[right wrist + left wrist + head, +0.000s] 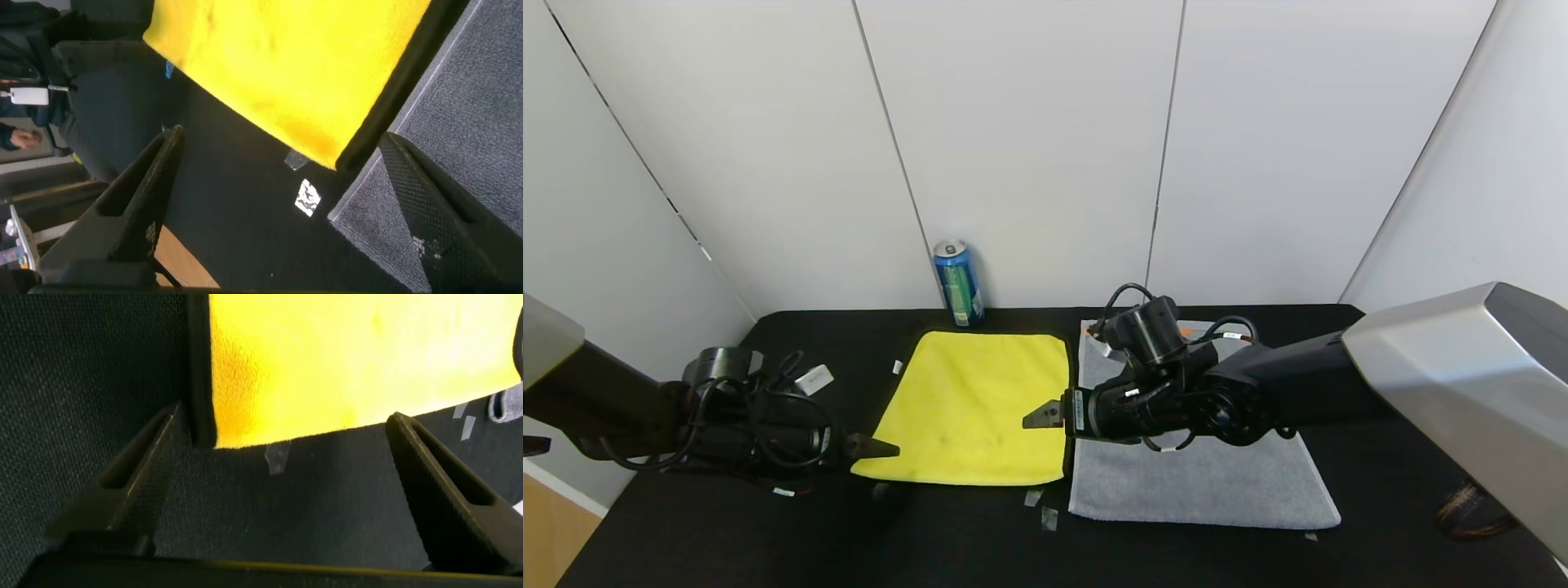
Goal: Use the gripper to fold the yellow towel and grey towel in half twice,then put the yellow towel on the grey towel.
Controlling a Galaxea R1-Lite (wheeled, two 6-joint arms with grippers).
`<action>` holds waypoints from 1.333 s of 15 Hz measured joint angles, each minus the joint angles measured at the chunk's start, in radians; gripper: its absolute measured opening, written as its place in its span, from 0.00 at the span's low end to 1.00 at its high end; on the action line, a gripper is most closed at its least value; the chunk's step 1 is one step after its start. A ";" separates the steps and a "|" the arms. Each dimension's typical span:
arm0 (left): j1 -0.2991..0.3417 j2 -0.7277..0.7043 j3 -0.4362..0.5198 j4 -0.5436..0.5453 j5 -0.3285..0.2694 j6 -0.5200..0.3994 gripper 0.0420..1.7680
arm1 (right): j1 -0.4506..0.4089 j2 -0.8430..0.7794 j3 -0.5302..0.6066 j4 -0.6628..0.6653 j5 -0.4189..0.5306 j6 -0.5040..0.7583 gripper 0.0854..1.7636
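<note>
The yellow towel (pixel 976 404) lies flat and unfolded on the black table (pixel 964 547). The grey towel (pixel 1201 482) lies flat just to its right, its far part hidden under my right arm. My left gripper (pixel 882 447) is open, low at the yellow towel's near-left corner; in the left wrist view (pixel 286 416) that corner (pixel 237 416) sits just ahead of the jaws. My right gripper (pixel 1041 415) is open above the yellow towel's right edge. The right wrist view (pixel 282 135) shows the yellow towel's near-right corner (pixel 327 139) and the grey towel (pixel 474 106) below it.
A blue can (pixel 958 283) stands at the back by the wall, behind the yellow towel. Small tape pieces (pixel 1033 496) lie by the towels' near edges. A white tag (pixel 814 380) is attached to my left arm. A brown object (pixel 1470 510) sits at the table's right edge.
</note>
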 joint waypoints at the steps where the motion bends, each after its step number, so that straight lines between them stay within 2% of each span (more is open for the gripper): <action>1: -0.001 0.003 -0.003 -0.001 0.000 0.000 0.97 | -0.001 0.000 0.000 0.000 0.000 0.000 0.97; 13: -0.033 0.022 -0.025 -0.004 -0.001 -0.002 0.95 | -0.004 0.000 0.000 0.000 0.000 0.000 0.97; 15: -0.031 0.024 -0.024 -0.003 0.000 -0.001 0.74 | -0.004 0.001 0.000 0.000 -0.001 0.001 0.97; 18: -0.030 0.027 -0.025 -0.003 0.000 -0.001 0.52 | -0.004 0.002 0.000 0.000 0.000 0.001 0.97; 20: -0.029 0.029 -0.025 -0.004 -0.001 -0.001 0.40 | -0.004 0.002 -0.001 0.000 -0.001 0.001 0.97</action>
